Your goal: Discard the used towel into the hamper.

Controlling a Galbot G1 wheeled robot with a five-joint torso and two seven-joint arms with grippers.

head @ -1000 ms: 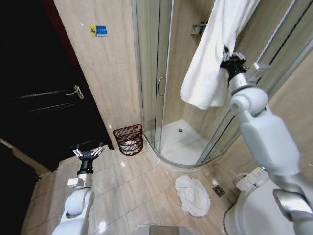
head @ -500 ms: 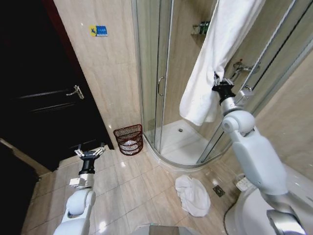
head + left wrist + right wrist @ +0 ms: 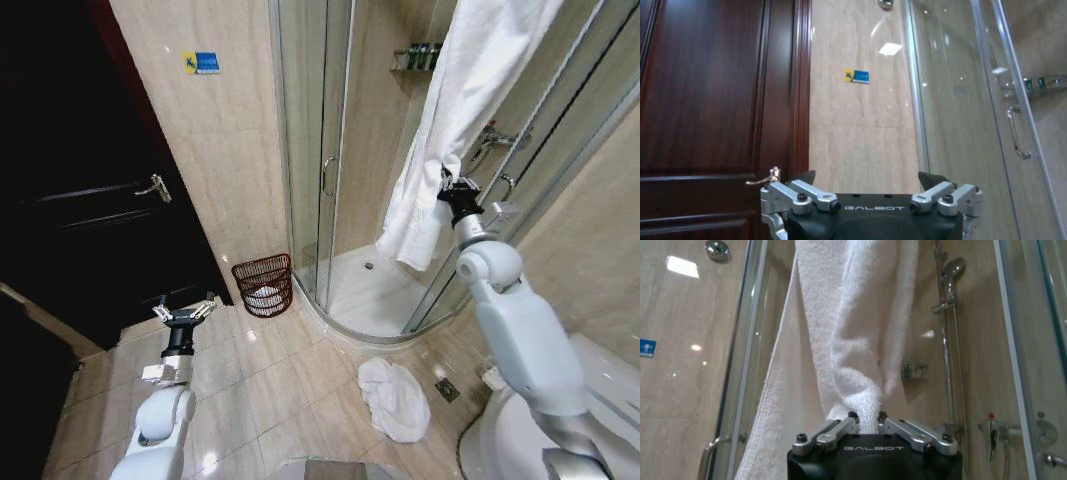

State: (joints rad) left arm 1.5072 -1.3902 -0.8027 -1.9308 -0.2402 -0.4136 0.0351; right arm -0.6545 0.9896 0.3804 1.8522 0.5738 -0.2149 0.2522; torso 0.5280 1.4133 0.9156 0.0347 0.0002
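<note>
A long white towel hangs down from high on the shower's glass wall. My right gripper is raised at the right and shut on a fold near its lower part; in the right wrist view the gripper pinches the towel between closed fingers. The hamper, a dark red-brown wire basket, stands on the floor against the tiled wall beside the shower door. My left gripper hovers well above the floor at the left, short of the hamper, open and holding nothing.
A crumpled white cloth lies on the floor tiles in front of the shower tray. A toilet fills the lower right. A dark wooden door with a lever handle is at the left. Open floor lies between me and the hamper.
My right gripper has come down and slightly left with the towel in it, and the towel now hangs longer and straighter. The left arm has stayed put.
</note>
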